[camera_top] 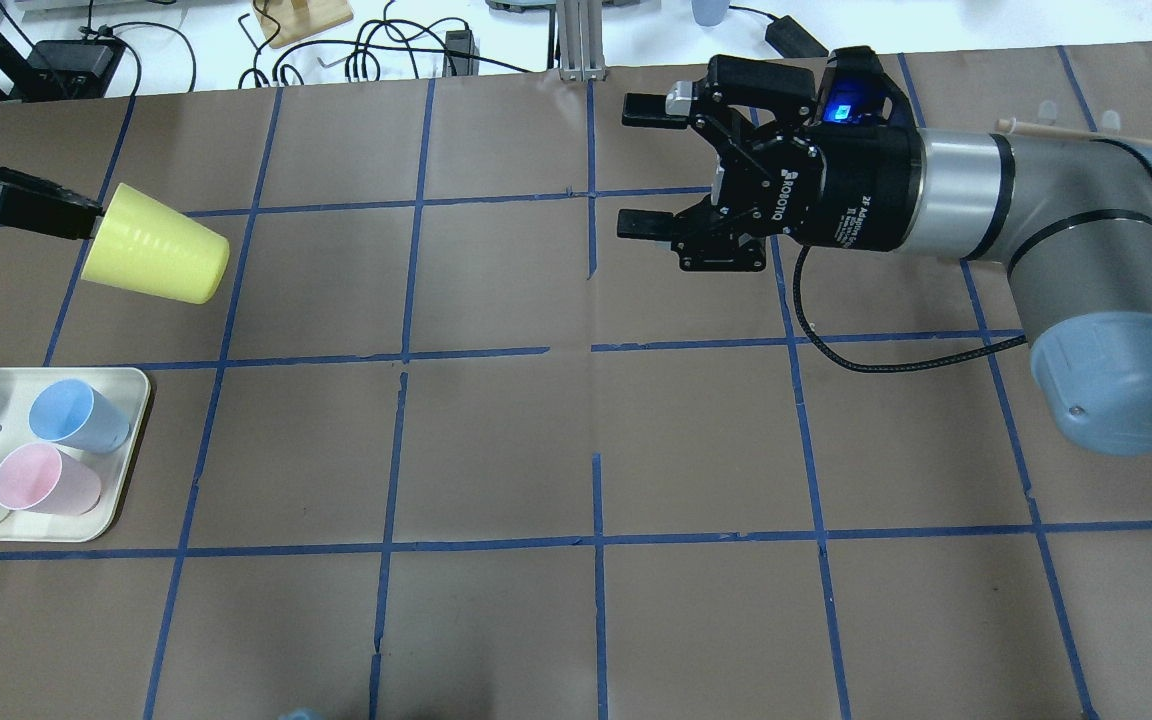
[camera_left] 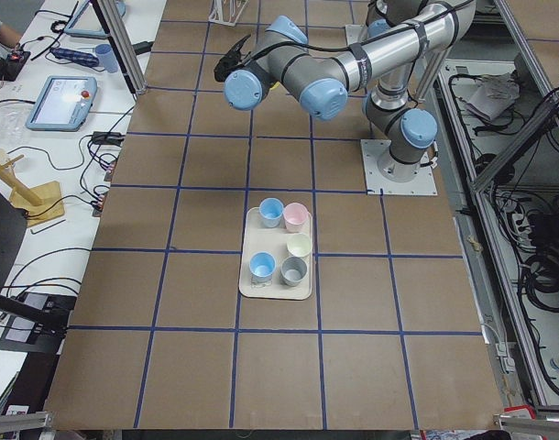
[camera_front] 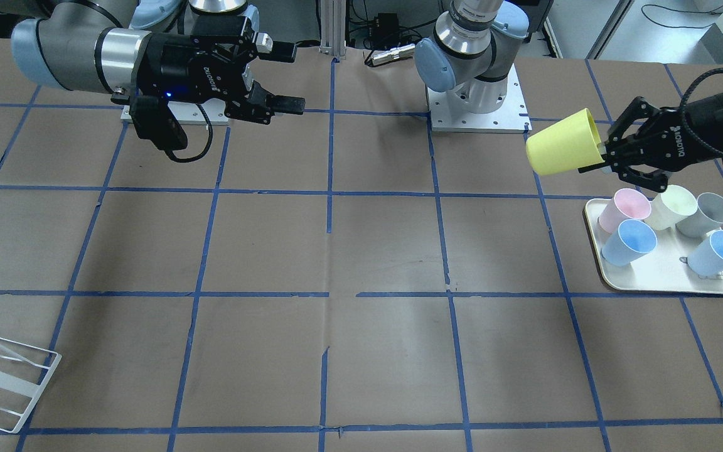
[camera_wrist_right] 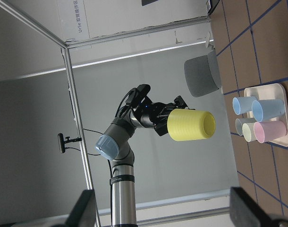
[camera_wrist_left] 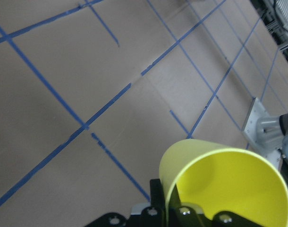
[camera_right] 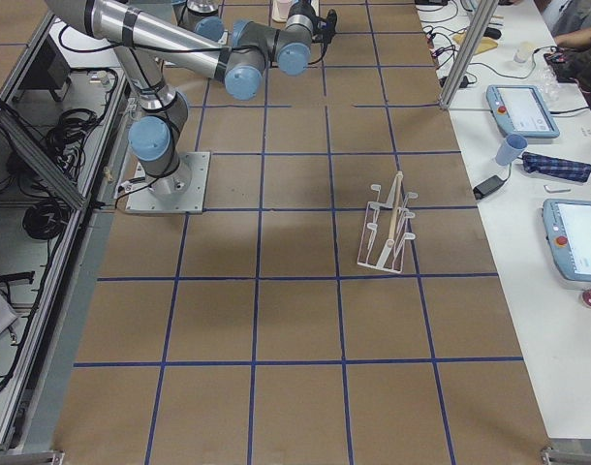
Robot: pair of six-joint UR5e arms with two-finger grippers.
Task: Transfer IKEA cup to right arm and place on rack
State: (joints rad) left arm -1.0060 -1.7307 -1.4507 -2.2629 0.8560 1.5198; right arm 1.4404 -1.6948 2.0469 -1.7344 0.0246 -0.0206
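The bright yellow IKEA cup [camera_front: 562,149] hangs tilted on its side in the air, above the table and beside the tray. My left gripper [camera_front: 601,161] is shut on its rim, as the overhead view [camera_top: 76,218] also shows. The cup shows in the overhead view [camera_top: 158,258], the left wrist view [camera_wrist_left: 224,184] and the right wrist view [camera_wrist_right: 191,126]. My right gripper [camera_front: 287,78] is open and empty, held high over the table's far side, pointing toward the cup across a wide gap; it also shows in the overhead view [camera_top: 638,165]. The white wire rack [camera_front: 4,376] stands at the table's right end [camera_right: 388,232].
A cream tray [camera_front: 669,285] below the left gripper holds several cups: pink [camera_front: 624,209], pale cream [camera_front: 672,207], grey [camera_front: 706,215] and two light blue [camera_front: 630,243]. The left arm's base plate [camera_front: 479,113] sits at the table's back edge.
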